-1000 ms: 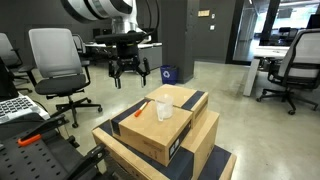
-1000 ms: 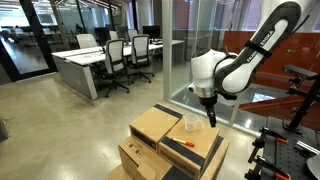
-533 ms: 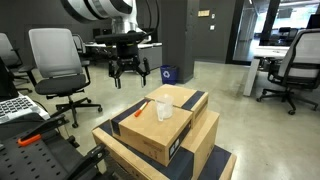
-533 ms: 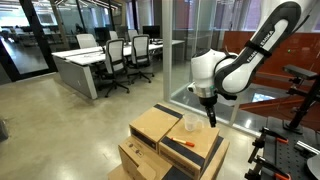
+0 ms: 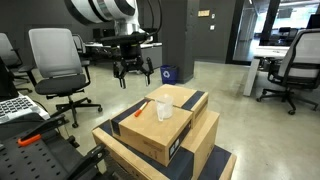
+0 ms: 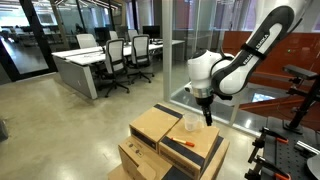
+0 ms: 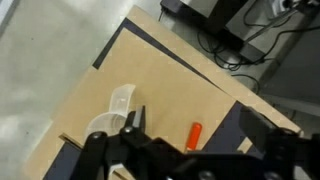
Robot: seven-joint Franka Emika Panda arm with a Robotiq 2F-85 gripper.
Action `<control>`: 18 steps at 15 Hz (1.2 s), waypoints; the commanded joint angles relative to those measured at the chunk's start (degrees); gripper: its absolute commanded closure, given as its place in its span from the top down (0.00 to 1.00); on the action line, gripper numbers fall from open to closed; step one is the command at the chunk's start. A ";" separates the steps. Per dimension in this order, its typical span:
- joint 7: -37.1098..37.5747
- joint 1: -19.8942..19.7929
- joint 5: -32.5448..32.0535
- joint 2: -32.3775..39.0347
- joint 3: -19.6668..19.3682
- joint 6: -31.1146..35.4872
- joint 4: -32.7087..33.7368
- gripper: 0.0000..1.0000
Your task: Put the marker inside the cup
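Red-orange marker lying flat on the top cardboard box, below the pincer, clear cup just beside it, pincer hanging above both, pointing down, fingers spread apart and empty, white arm bent overhead.
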 commanded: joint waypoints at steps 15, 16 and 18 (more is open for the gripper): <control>5.04 1.79 -4.20 4.69 -2.31 2.00 2.91 1.00; 5.26 2.01 -4.50 5.93 -2.33 2.46 3.92 1.00; 6.13 2.55 -5.57 6.84 -2.60 5.73 3.99 1.00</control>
